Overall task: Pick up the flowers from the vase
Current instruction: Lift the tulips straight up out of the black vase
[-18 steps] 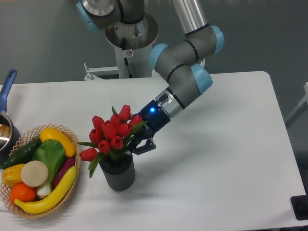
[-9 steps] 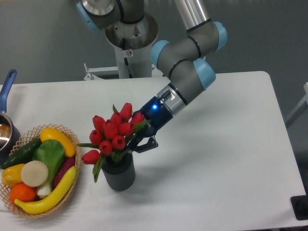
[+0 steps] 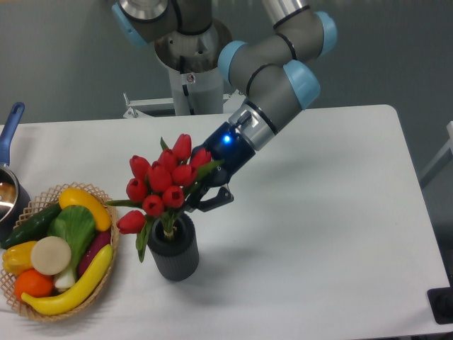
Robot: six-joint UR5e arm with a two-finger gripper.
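White table [image 3: 333, 234]; arm descending from upper centre. Gripper [image 3: 200, 198], at frame centre, is closed on the flowers [image 3: 161, 184] just left of it, their stems reaching into the vase [image 3: 172, 253] below. Wicker basket [image 3: 106, 273], lower left, holds toy produce: bananas, cucumber, leafy green, orange.

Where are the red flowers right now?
The flowers are left of the middle of the picture, sticking up out of the grey vase. The gripper grips them from the right, and the basket of toy food sits to their left.
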